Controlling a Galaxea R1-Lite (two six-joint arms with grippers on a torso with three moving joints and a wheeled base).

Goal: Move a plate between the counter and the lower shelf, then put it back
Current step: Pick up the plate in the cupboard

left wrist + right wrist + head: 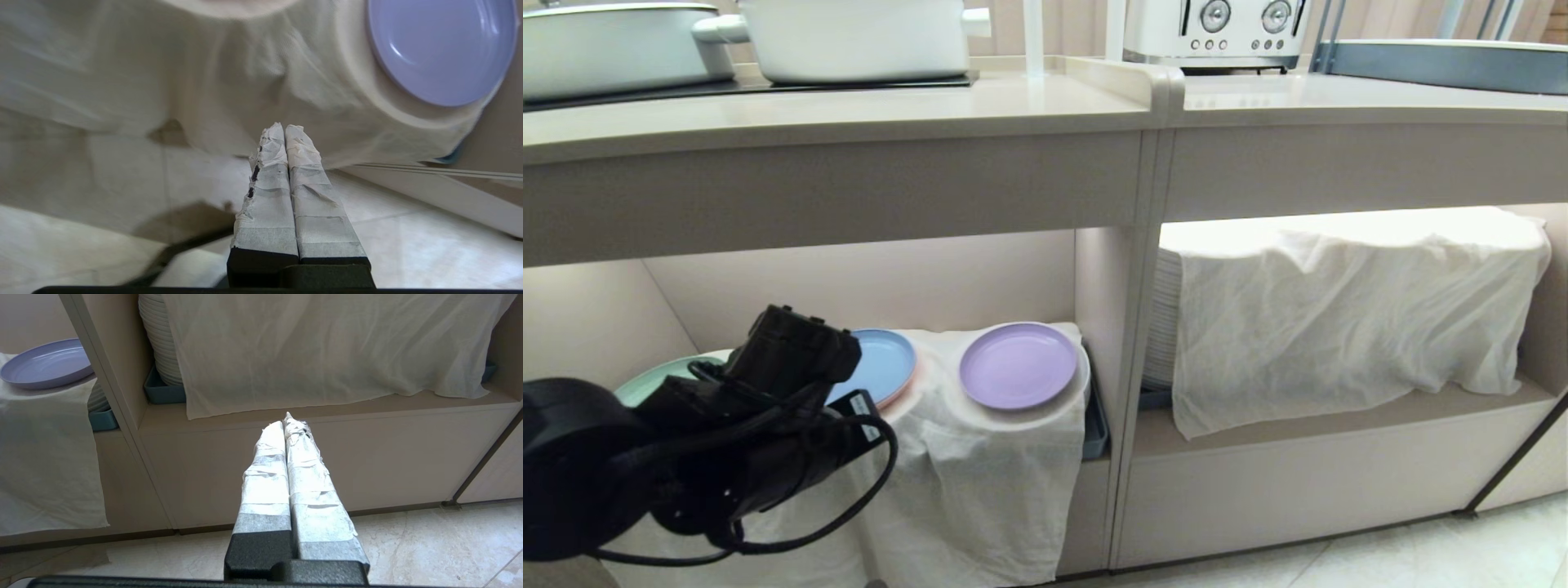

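The round, shallow, lilac-purple plastic plate [1018, 364] is seen in the beige lower shelf [866, 282], lying flat on top of a cloth-covered stack near the vertical divider panel [1104, 343]. A white cloth [980, 482] is draped over this stack and hangs down over the front edge of the shelf. Beside the lilac plate, toward the left, a round light-blue plate [882, 363] is placed, and a mint-green plate [645, 380] is partly hidden behind the arm. The left tool [284, 128] is held in front of the hanging cloth, below the lilac plate and apart from it; its taped fingers [267, 196] are pressed together and nothing is pinched. The right tool [284, 422] is kept low before the right cubby, pressed together and empty too. On the long beige worktop [849, 110] above, white pots [849, 37] are standing.
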